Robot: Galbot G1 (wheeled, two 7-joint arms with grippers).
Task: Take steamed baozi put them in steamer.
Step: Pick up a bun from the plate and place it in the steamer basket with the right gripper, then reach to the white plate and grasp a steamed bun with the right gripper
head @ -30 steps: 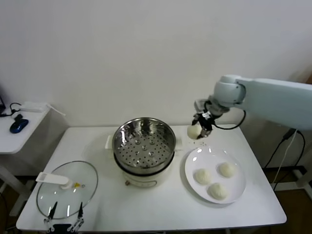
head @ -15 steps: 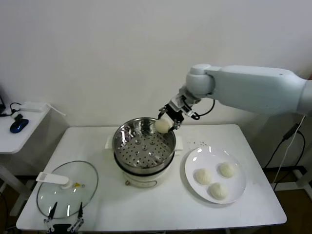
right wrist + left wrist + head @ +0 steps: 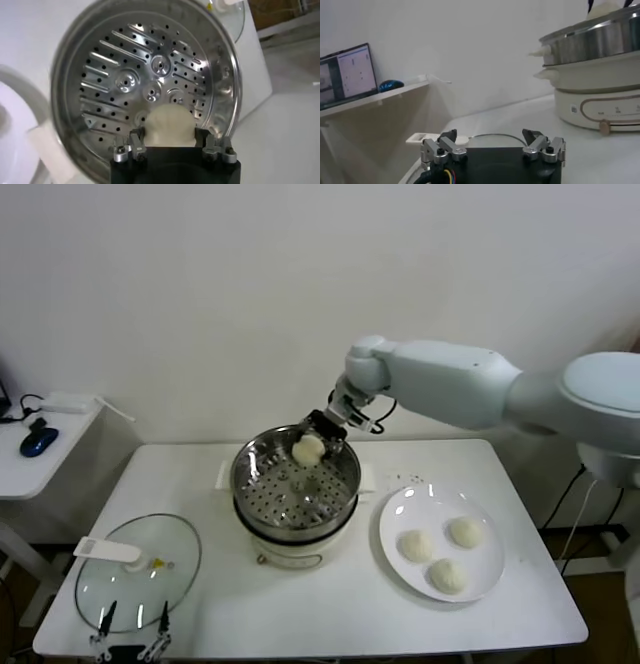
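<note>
One bun (image 3: 308, 449) hangs over the steamer (image 3: 296, 484), above the far part of its perforated floor and inside the line of the rim; no bun lies on that floor yet, which the right wrist view shows bare (image 3: 145, 85) under the held bun (image 3: 169, 127). The right gripper (image 3: 316, 439) pinches this bun between its fingers (image 3: 131, 145), one on each side. The other three buns (image 3: 440, 552) wait on the white plate (image 3: 392, 519), which sits on the table just beside the steamer on its right. So the task looks barely begun: the first of four is over the pot but not set down, and three are untouched. The glass lid (image 3: 140, 569) lies on the table to the steamer's left and nearer the robot. The left gripper (image 3: 492, 150) rests low by that lid, fingers spread and empty.
</note>
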